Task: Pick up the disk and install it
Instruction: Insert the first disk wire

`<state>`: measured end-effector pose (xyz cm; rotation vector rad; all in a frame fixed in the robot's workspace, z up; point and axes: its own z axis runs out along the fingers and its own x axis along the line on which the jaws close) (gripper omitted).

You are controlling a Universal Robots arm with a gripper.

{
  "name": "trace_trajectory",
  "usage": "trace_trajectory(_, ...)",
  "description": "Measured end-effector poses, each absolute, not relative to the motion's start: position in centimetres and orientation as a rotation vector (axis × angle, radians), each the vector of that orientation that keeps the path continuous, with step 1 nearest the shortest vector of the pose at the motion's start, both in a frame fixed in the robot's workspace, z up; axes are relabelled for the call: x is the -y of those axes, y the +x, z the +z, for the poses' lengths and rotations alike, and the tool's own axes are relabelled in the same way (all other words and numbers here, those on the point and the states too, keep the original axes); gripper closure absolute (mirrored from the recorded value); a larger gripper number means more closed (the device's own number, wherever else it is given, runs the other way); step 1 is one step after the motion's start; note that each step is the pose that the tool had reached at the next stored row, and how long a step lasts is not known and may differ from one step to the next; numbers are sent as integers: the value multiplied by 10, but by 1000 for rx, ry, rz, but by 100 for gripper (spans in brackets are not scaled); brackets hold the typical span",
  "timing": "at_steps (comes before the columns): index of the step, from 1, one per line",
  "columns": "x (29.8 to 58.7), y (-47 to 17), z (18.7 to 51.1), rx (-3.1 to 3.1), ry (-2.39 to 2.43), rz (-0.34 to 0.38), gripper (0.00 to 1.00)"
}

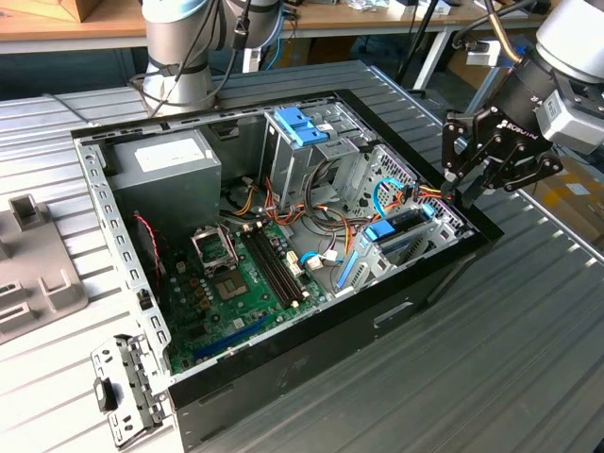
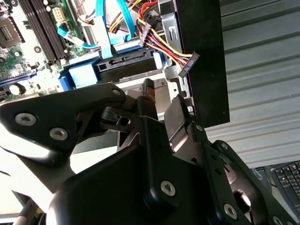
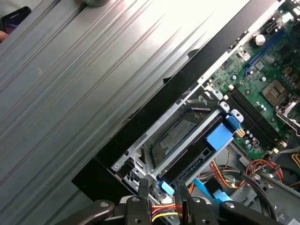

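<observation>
The disk [image 1: 404, 226] stands on edge in the drive bay at the case's corner on the exterior view's right, its blue side rail [image 1: 381, 230] facing the motherboard. The first wrist view looks down on its narrow upper edge and blue rail tab [image 3: 219, 137]; the second wrist view shows its connector edge [image 2: 126, 63]. My gripper [image 1: 462, 193] hovers just above that corner, fingers apart and holding nothing [image 3: 161, 187] [image 2: 161, 101]. A loose power connector [image 2: 187, 63] on red, yellow and black wires hangs beside the bay, untouched.
The open black case [image 1: 396, 311] lies on a ribbed metal table [image 1: 528, 359]. Inside are a grey power supply [image 1: 170, 175], a metal cage with a light-blue top [image 1: 302, 127] and the green motherboard [image 1: 236, 283]. The robot base [image 1: 184, 47] stands behind.
</observation>
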<state>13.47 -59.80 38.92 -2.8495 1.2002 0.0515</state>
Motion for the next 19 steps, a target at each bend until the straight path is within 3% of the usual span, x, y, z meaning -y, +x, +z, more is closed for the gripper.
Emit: trace_trajectory(19, 598, 146, 387, -1200, -2849, 49, 64)
